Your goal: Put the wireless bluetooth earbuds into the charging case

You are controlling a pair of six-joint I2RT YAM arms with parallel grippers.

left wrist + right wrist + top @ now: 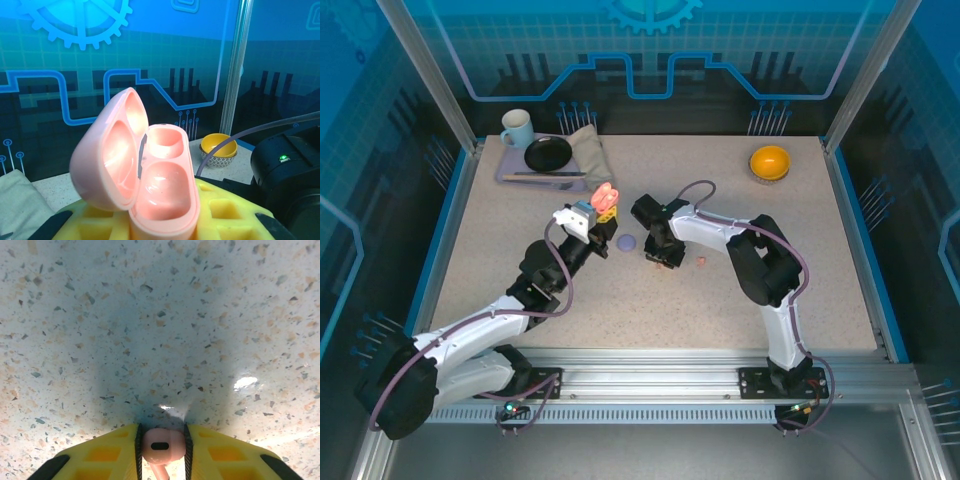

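top: left claw [603, 206] clamped shut on open rounded salmon-pink plastic charging case [607, 194]; right claw [666, 258] low on speckled tabletop [820, 290], at case's 4 o'clock | left wrist: lid swung to base's 10 o'clock | right wrist: right claw nearly closed, straddling small salmon-pink plastic earbud [162, 442] at 6 o'clock

No legible text or labels

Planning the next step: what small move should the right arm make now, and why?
Probably close the fingers: the right gripper is around a pink earbud but not yet clamping it, and the left gripper holds the pink case open and empty.
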